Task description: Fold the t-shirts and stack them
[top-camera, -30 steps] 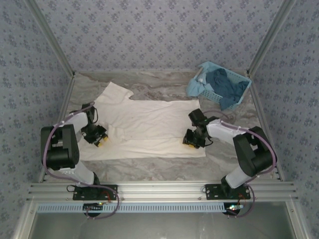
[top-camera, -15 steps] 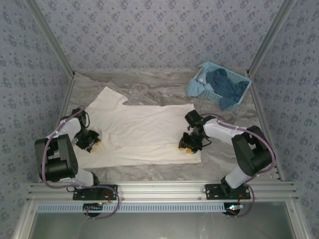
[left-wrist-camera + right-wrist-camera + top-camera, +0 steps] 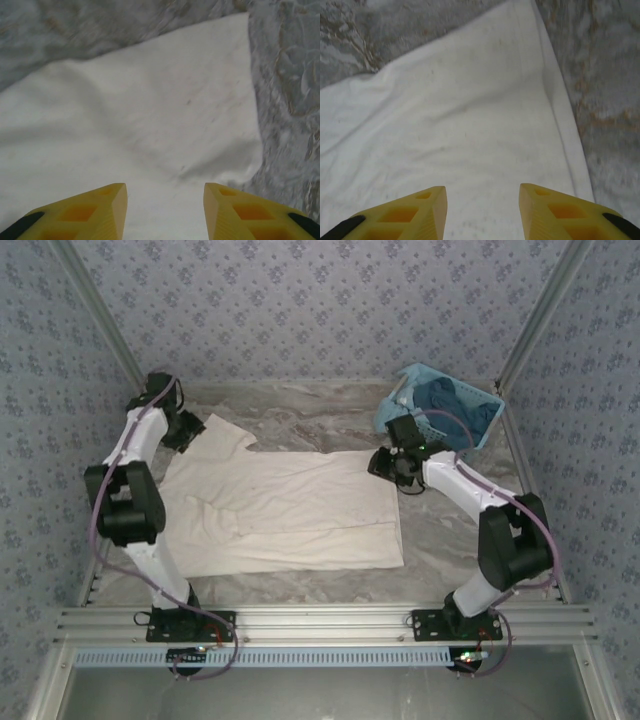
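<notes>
The step in hand is, as I judge it, a grasp of the far edge of the cream t-shirt, so that it can be folded toward the near side. To do it well, both pairs of fingers should come down on the cloth at the same time, each just inside the edge, and pinch both layers, not only the upper one. After that the two arms should lift low and travel together, otherwise the fold line becomes crooked and the cloth wrinkles.

The t-shirt lies flat on the marbled tabletop, its length running from left to right, with one short sleeve pointing to the far left. A light blue basket with dark blue cloth inside stands at the far right, apart from the shirt.

The left fingers are apart and hold nothing. They hang above the sleeve, and its far corner lies ahead of them and to the right. The right fingers are also apart and empty. They hang above the far right part of the shirt, whose right edge runs just beside the right finger.
</notes>
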Robot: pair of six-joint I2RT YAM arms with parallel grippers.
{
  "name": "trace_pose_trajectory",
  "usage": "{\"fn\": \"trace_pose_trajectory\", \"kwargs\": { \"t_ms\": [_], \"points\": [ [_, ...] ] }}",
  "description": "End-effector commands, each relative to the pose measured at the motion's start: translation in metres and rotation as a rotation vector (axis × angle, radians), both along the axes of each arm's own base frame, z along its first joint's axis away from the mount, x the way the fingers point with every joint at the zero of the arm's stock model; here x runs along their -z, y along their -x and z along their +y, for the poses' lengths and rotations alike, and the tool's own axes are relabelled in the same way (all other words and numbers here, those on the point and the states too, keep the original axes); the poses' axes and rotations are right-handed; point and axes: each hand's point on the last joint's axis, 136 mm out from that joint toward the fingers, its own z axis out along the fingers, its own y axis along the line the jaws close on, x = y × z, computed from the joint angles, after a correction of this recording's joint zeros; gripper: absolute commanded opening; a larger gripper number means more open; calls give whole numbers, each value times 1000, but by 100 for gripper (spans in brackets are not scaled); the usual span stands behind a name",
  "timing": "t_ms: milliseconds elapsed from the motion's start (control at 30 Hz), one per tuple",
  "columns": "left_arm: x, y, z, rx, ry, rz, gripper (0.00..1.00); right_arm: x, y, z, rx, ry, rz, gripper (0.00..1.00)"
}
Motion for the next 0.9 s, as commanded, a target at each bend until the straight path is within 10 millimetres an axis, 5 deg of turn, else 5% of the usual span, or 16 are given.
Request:
{"fn": "trace_pose_trajectory", "kwargs": {
  "t_ms": [0, 167, 467, 700, 867],
  "points": [
    [8, -39, 9, 24, -42, -38, 42, -16, -40, -6, -9, 49, -111, 45],
    [30, -87, 15, 37, -70, -43, 40, -16, -56, -11, 2, 17, -115, 46],
    [68, -137, 9, 102, -134, -31, 47, -24, -50, -14, 5, -16, -128, 46],
    [93, -143, -9, 145, -127, -2, 52, -26, -43, -19, 4, -35, -123, 46],
    [111, -120, -20, 175, -204, 120, 52, -25, -44, -17, 6, -60, -116, 46]
  ]
}}
